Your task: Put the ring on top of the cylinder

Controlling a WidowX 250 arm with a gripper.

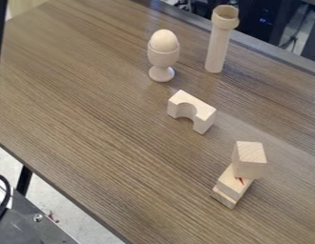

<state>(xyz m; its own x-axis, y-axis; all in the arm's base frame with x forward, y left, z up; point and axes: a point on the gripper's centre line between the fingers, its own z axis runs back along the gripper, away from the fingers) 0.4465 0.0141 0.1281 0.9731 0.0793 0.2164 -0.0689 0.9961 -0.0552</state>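
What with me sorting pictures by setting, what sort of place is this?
Probably a lab or workshop: wooden blocks on a table, dark equipment with blue lights behind it, and a black cable at lower left.

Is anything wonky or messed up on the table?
Nothing looks spilled or broken. The little block stack looks a bit wonky: its top block sits toward one end, not in the middle. There's also a small red mark just below that block, odd because the other wood looks plain.
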